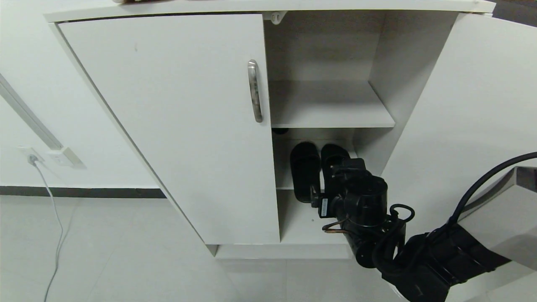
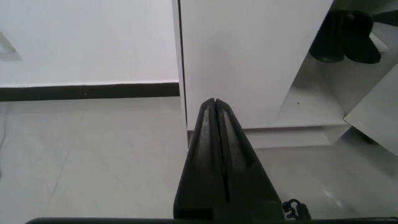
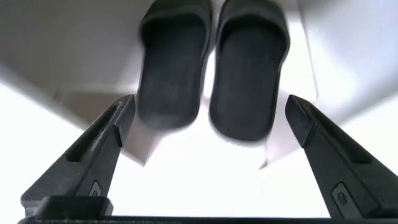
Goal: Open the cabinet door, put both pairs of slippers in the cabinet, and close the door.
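The pair of black slippers (image 1: 305, 172) lies side by side on the cabinet's (image 1: 402, 63) lower shelf (image 1: 283, 167), the right claw (image 3: 208, 106) spread wide just before their heels, so draw it straight back, brushing neither heels nor the open door (image 1: 470, 105); the left claw (image 2: 214, 102) is pinched shut.

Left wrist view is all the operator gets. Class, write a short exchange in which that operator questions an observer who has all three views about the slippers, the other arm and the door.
Operator: Where is the other arm?
Observer: The right end effector is just in front of the slippers, open and holding nothing.
Operator: How do the slippers lie?
Observer: It is one black pair, side by side on the shelf under the top one, toes inward and heels at the front edge.
Operator: How far open is the door?
Observer: The right door is swung wide open.
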